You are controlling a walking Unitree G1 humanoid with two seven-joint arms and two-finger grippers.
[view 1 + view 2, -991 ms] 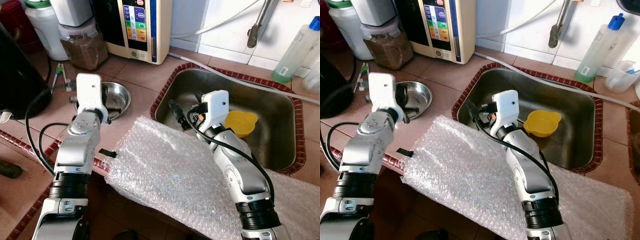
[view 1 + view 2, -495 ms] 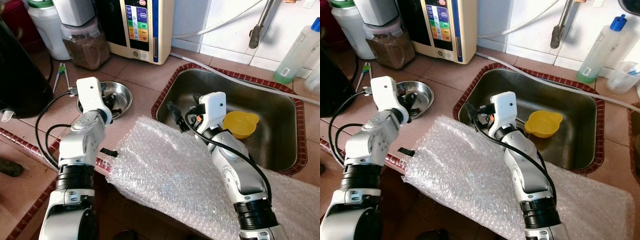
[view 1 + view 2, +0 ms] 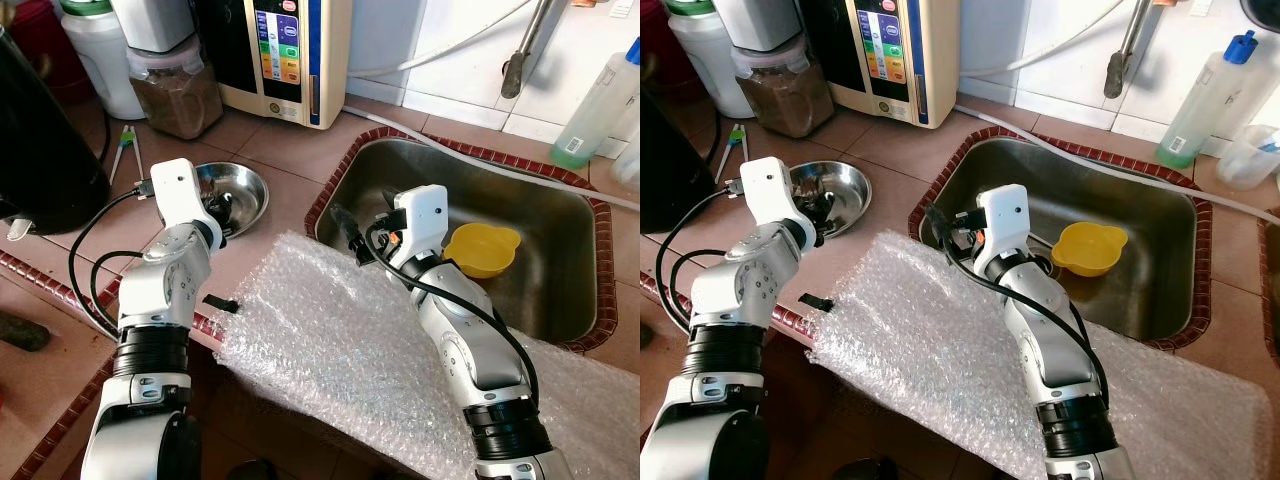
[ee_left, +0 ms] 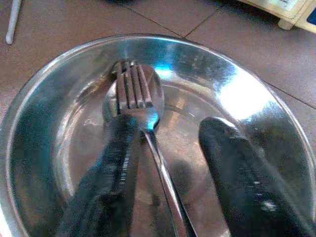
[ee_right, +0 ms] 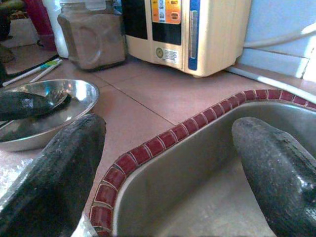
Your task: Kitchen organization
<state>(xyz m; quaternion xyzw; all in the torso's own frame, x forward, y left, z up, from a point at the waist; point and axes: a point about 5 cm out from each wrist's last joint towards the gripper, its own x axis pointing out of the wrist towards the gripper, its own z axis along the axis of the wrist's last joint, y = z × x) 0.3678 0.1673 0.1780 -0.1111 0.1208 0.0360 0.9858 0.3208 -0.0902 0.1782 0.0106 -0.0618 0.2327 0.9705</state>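
Left hand (image 4: 163, 163) fingers apart in steel bowl (image 4: 256, 113), astride fork (image 4: 136, 98); right hand (image 5: 163, 173) apart too.

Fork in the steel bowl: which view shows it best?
Left wrist view: the fork lies in the steel bowl between the open left gripper fingers, tines clear. Eye views show the bowl, the fork barely discernible.

A kitchen counter of reddish-brown square tiles (image 3: 290, 150), edged with a dark red rounded tile border (image 3: 40, 285). A rectangular stainless steel sink basin (image 3: 540, 250) is sunk into the counter. Behind it rises a white tiled wall (image 3: 460, 50), brightly lit by daylight, with a grey metal tap (image 3: 522, 50) hanging down.
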